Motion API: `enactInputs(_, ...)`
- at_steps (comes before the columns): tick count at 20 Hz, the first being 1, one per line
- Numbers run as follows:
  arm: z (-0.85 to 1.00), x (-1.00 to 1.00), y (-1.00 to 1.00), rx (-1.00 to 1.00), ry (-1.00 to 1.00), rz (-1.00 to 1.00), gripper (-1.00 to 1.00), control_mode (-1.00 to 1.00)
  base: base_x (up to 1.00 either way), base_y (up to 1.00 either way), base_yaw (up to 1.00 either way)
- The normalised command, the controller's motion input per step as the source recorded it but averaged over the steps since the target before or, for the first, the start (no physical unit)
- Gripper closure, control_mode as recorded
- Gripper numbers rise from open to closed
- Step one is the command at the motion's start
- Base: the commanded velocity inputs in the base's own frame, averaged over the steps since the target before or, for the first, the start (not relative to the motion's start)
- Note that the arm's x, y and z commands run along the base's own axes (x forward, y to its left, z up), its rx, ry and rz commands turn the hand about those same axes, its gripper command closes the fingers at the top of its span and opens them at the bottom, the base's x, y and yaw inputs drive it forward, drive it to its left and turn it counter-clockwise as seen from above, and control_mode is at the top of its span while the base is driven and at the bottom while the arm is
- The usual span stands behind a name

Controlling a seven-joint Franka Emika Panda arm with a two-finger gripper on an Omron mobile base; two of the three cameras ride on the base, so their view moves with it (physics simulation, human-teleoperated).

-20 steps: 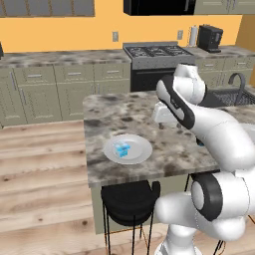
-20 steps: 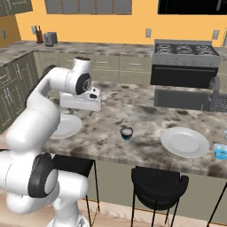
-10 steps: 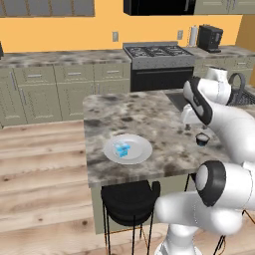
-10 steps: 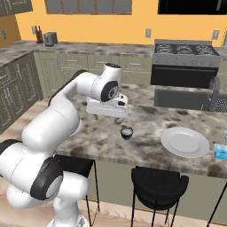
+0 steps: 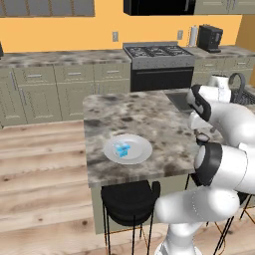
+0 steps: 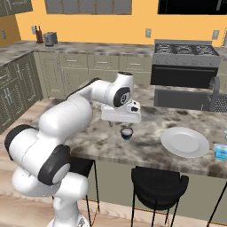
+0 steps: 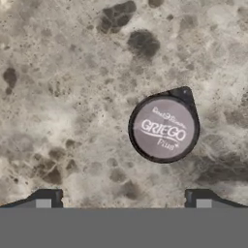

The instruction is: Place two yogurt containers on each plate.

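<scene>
The dark round yogurt cup (image 7: 163, 128) with a pale "GRIEGO" lid stands upright on the island counter, right of centre in the hand view. My gripper (image 7: 123, 199) hangs open above it, the cup nearer the right fingertip (image 7: 198, 198). From the base, the gripper (image 6: 121, 123) hovers just over the cup (image 6: 127, 132), with nothing held. One pale plate (image 5: 127, 148) carries a light-blue yogurt tub (image 5: 121, 149). The other plate (image 6: 184, 142) is bare, and a light-blue tub (image 6: 220, 151) sits on the counter beside it. The cup (image 5: 202, 138) also peeks out below my hand.
A sink (image 6: 179, 97) with a faucet is set into the island behind the bare plate. Black stools (image 5: 128, 196) (image 6: 159, 182) stand under the near edge. A stove (image 5: 158, 62) and cabinets line the back wall.
My arm has swung right across the island, away from the plate with the tub, and now hangs over the dark cup. The objects have not moved.
</scene>
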Motion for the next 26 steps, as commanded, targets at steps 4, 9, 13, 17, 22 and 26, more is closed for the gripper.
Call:
enactInputs(4,-0.28,0.49,-0.31,-0.11,0.08,0.00,-1.00,-1.00,0.00,0.00,0.00)
enactInputs(9,-0.15,0.36,-0.20,0.06,0.00,-0.02,-1.00,-1.00,0.00,0.00,0.00)
enactInputs(13,-0.05,-0.09,-0.09,0.07,0.03,-0.01,-1.00,-1.00,0.00,0.00,0.00)
enactInputs(17,0.00,-0.38,0.15,0.02,0.03,0.00,-1.00,-1.00,0.00,0.00,0.00)
enactInputs(22,-0.24,-0.13,0.33,0.00,0.00,0.00,-1.00,-1.00,0.00,0.00,0.00)
enactInputs(26,-0.22,0.18,-0.24,0.00,0.00,-0.02,-1.00,-1.00,0.00,0.00,0.00)
